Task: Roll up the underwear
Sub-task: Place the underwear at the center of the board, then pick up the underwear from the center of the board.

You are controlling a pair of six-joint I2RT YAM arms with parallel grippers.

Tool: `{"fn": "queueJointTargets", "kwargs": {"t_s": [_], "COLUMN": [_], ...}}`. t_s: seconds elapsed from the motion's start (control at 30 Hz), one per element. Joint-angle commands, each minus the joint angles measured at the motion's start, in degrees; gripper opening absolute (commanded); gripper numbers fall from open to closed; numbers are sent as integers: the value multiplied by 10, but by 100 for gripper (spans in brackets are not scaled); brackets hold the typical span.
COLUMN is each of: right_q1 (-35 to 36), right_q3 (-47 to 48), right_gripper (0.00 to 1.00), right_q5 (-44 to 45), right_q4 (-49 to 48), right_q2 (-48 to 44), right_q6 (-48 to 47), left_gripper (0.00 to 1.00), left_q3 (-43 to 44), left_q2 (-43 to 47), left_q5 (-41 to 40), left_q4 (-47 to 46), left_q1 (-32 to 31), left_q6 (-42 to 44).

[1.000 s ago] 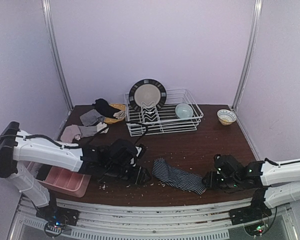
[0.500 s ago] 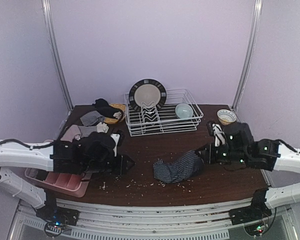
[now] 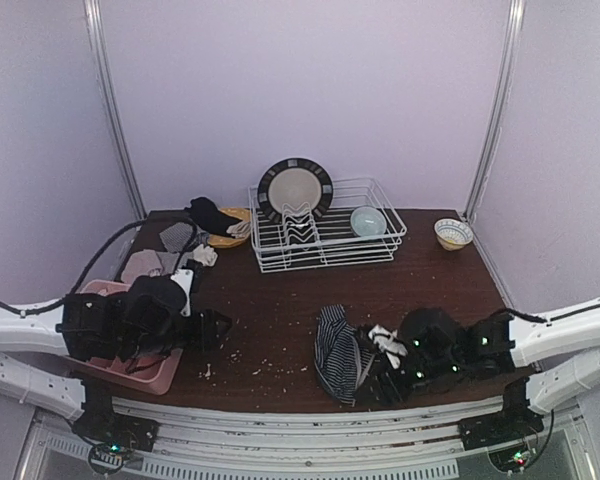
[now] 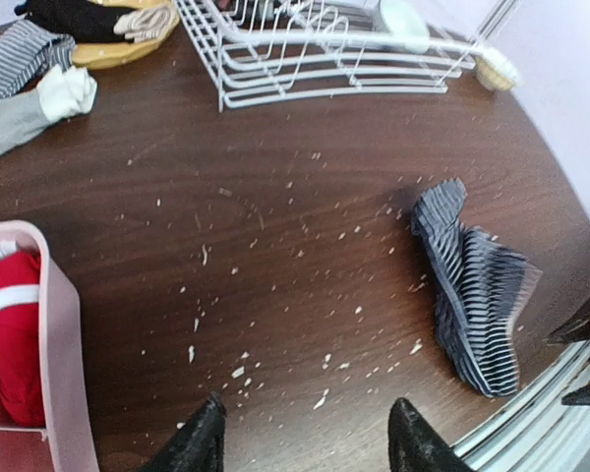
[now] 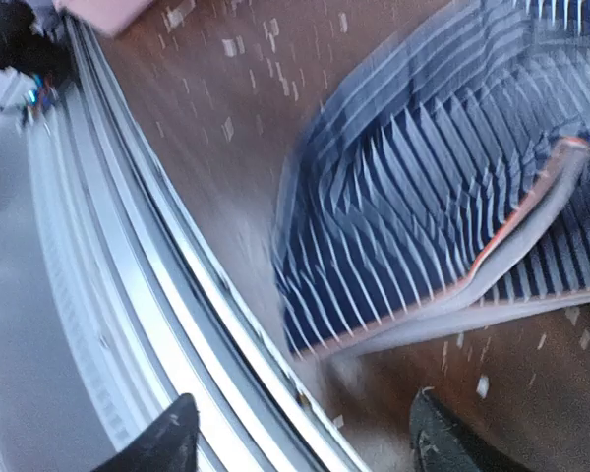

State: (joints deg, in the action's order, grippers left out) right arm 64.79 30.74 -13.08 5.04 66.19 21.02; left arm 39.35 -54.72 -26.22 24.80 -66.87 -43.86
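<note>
The black-and-white striped underwear lies bunched in a narrow front-to-back heap near the table's front edge. It shows in the left wrist view and fills the right wrist view. My right gripper is open and empty just right of it, low over the front edge. My left gripper is open and empty above bare table, beside the pink tray. Red underwear with a white waistband lies in the tray. Grey and black underwear is piled at the back left.
A white wire dish rack holds a plate and a pale bowl at the back. A yellow bowl with black cloth stands left of it, and a small bowl at the back right. Crumbs dot the table.
My right gripper swung from the right side down to the front edge and now stands open. The striped underwear went from lying mostly sideways to lying front to back. My left arm drew back left to the tray.
</note>
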Motion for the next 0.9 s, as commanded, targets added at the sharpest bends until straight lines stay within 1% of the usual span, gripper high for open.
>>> {"fn": "queueJointTargets", "kwargs": {"t_s": [0.0,0.03,0.1,0.13,0.17,0.23,0.27,0.3,0.4,0.53,0.63,0.77,0.87], "right_q1": [35,35,21,-2,-28,-77,-89,-92,-106,-144,-150,-152,-152], "right_q3": [-63,-66,-53,-46,-39,-36,-35,-33,-24,-32,-28,-26,-22], "right_gripper": [84,85,86,86,84,79,76,74,72,67,59,47,43], "right_q5": [48,94,203,225,228,192,174,168,161,109,103,91,85], "right_q4": [-26,-8,63,90,108,93,80,70,49,-21,-47,-72,-82], "right_q2": [-96,-123,-167,-176,-177,-163,-151,-132,-87,-19,15,39,50], "right_q6": [77,91,124,134,144,166,177,189,212,235,241,241,241], "left_gripper": [57,58,60,61,61,61,61,61,60,58,56,56,56], "left_q3": [-11,-11,-5,-1,4,16,24,36,73,95,102,90,81], "left_q2": [-34,-44,-69,-85,-102,-141,-163,-193,-246,-307,-326,-322,-315], "left_q5": [26,29,42,50,60,76,84,91,120,172,189,188,185], "left_q4": [-24,-34,-57,-70,-81,-101,-110,-114,-121,-156,-158,-159,-161], "left_q1": [-2,-2,-2,-2,-2,-2,-2,-2,-2,-2,-2,-2,-2], "left_q6": [-10,-4,5,11,13,14,16,20,28,24,21,14,11]}}
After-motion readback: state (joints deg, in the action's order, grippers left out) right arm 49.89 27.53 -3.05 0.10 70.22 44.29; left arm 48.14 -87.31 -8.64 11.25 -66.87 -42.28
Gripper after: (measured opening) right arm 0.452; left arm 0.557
